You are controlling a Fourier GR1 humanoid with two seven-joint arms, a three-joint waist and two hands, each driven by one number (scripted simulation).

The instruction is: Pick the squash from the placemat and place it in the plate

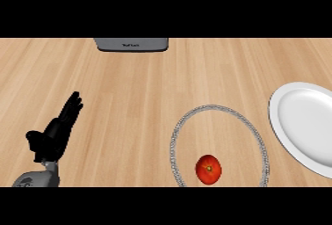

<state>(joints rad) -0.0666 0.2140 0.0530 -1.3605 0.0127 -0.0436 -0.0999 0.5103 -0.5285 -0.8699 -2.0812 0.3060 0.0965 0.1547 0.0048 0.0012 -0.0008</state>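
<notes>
Squash (209, 169): small, round, red-orange, dark stem spot facing up. Lies on the placemat (194, 115), in its lower half, near the view's bottom edge and slightly left of the mat's centre line. Untouched; no hand near it.

Placemat: oval, wood-toned inside a pale beaded rim, flat on the bench (162, 79). Serves as the pick location.

Plate (304, 127): white, round, holding nothing, just beside the mat's right rim and partly cut off by the view's right edge. Serves as the place location; close to the mat, so the carry is judged short.

Left hand (57, 132): at the view's lower left, well apart from the mat. Fingers straight and spread upward, thumb out to the side, holding nothing. Reads as a resting pose, parked clear of the work area.

Right hand: absent from the view. Squash and plate both on the right side, so likely the better-placed hand for the job.

Dark grey appliance (132, 44): at the top edge, far from the mat, no part in the task.

Task status, as judged: pick not yet begun.
</notes>
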